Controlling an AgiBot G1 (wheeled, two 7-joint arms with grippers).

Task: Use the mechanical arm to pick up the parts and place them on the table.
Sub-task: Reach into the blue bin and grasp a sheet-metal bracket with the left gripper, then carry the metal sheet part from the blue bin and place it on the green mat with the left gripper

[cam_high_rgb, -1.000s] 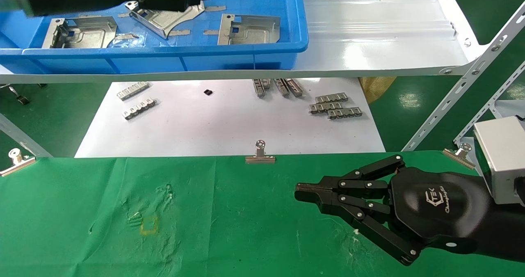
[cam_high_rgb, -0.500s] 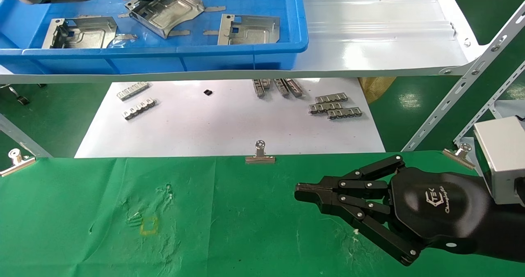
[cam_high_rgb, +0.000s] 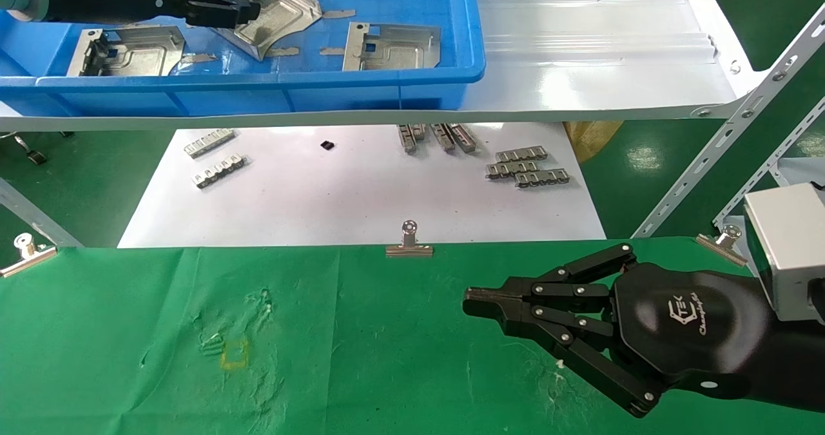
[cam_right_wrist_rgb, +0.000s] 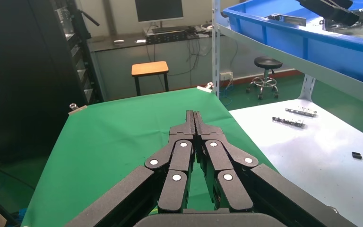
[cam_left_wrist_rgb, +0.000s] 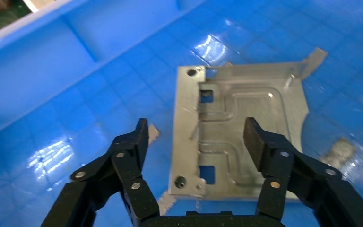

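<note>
I have the left gripper (cam_high_rgb: 216,11) in the upper left of the head view, reaching over the blue plastic tray (cam_high_rgb: 258,77) on the white shelf. In the left wrist view its fingers (cam_left_wrist_rgb: 134,142) are spread wide, and a sheet-metal plate (cam_left_wrist_rgb: 257,106) shows in the gap between them on the tray floor (cam_left_wrist_rgb: 52,71). I see no finger touching it.

In the head view, the plate nearest the fingertips (cam_high_rgb: 274,11) sits askew with its curved-cut corner toward the tray's front wall. A second plate (cam_high_rgb: 126,49) lies flat at the left of the tray and a third (cam_high_rgb: 392,46) lies flat at the right. All three are inside the tray, well apart from the green-cloth table (cam_high_rgb: 387,357).

The right gripper (cam_high_rgb: 474,296) hangs over the cloth at the lower right, with its jaws pressed together and nothing between them.

A yellow square outline (cam_high_rgb: 234,354) marks the cloth at the lower left. Beyond the cloth's far edge, where a binder clip (cam_high_rgb: 408,245) sits, ridged metal strips (cam_high_rgb: 527,167) lie on a white sheet (cam_high_rgb: 361,203).
</note>
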